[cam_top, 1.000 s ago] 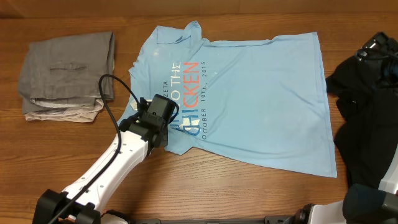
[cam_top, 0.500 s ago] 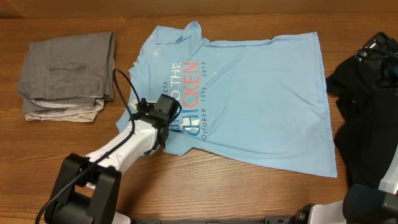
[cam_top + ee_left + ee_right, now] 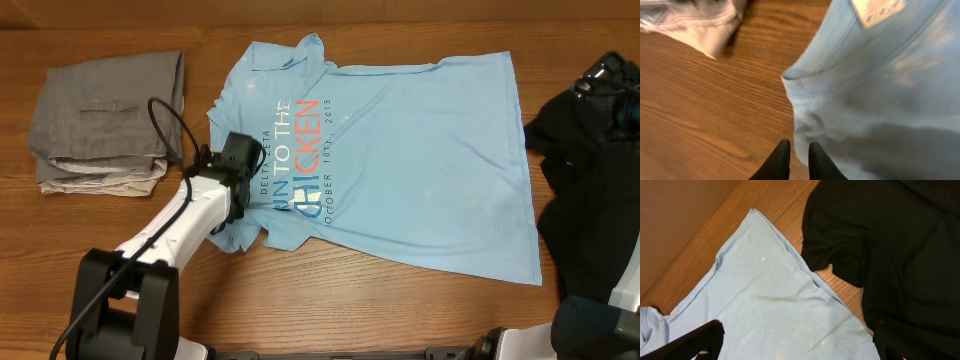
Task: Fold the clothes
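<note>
A light blue T-shirt (image 3: 420, 150) with printed text lies flat on the wooden table, neck to the left. My left gripper (image 3: 233, 160) is at its collar edge. In the left wrist view the fingers (image 3: 799, 150) are nearly together at the edge of the blue fabric (image 3: 880, 100), below the ribbed collar and its tag. The grip point is hidden under the fingers. My right gripper (image 3: 800, 345) is wide open and empty, hovering over a black garment, beside the shirt's hem (image 3: 765, 295).
A folded grey garment stack (image 3: 105, 110) lies at the far left and shows in the left wrist view (image 3: 690, 20). The crumpled black garment (image 3: 585, 170) fills the right side. Bare wood runs along the front edge (image 3: 380, 300).
My left gripper moved left and slightly back along the shirt's left edge. The shirt's lower-left sleeve shows more below the arm, and more of the printed text shows.
</note>
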{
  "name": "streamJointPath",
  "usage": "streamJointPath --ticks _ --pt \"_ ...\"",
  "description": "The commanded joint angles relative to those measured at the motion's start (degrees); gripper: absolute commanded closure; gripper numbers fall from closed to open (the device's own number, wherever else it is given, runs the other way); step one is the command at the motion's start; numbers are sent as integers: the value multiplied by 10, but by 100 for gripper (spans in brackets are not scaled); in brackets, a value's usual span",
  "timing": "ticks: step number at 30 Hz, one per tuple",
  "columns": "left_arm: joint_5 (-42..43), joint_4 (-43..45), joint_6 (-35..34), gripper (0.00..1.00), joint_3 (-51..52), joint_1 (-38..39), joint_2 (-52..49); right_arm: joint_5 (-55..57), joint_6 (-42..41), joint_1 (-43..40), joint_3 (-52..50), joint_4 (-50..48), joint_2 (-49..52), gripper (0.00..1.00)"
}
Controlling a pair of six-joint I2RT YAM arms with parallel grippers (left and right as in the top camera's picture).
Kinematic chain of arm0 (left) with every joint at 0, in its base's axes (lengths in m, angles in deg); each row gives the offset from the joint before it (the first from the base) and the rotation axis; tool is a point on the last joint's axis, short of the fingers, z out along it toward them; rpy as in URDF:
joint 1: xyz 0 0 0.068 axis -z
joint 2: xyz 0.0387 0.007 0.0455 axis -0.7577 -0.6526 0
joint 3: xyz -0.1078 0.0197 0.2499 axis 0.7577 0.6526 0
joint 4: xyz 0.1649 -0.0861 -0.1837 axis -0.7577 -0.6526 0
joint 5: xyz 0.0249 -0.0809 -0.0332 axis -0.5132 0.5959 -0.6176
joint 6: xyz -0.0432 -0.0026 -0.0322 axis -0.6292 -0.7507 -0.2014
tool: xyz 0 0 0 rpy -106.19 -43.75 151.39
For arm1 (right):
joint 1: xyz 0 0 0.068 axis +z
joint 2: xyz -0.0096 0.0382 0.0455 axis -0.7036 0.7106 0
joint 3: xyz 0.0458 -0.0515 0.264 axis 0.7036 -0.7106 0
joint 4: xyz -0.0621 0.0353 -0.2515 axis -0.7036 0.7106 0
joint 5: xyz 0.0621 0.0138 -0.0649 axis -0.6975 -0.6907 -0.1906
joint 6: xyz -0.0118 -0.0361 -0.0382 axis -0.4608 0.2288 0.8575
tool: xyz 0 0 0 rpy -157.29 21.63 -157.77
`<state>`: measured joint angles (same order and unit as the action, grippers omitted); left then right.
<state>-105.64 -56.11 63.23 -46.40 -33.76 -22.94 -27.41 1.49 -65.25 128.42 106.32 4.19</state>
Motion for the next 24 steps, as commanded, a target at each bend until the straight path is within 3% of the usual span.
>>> streamJointPath --ticks 1,4,7,13,19,24 --pt "58 -51 -17 78 -62 18 46 1 -4 2 4 -1 -6 0" --pt "175 -98 -50 61 -76 29 75 1 -4 2 4 -1 -6 0" --pt "240 -139 -95 60 -76 34 81 1 -4 2 4 -1 -6 0" --pt "355 -159 -154 67 -40 34 80 1 -4 2 4 -1 -6 0" --pt "358 -134 -308 84 39 34 80 1 -4 2 4 -1 -6 0" --pt "306 -118 -352 70 66 34 85 1 -4 2 4 -1 -6 0"
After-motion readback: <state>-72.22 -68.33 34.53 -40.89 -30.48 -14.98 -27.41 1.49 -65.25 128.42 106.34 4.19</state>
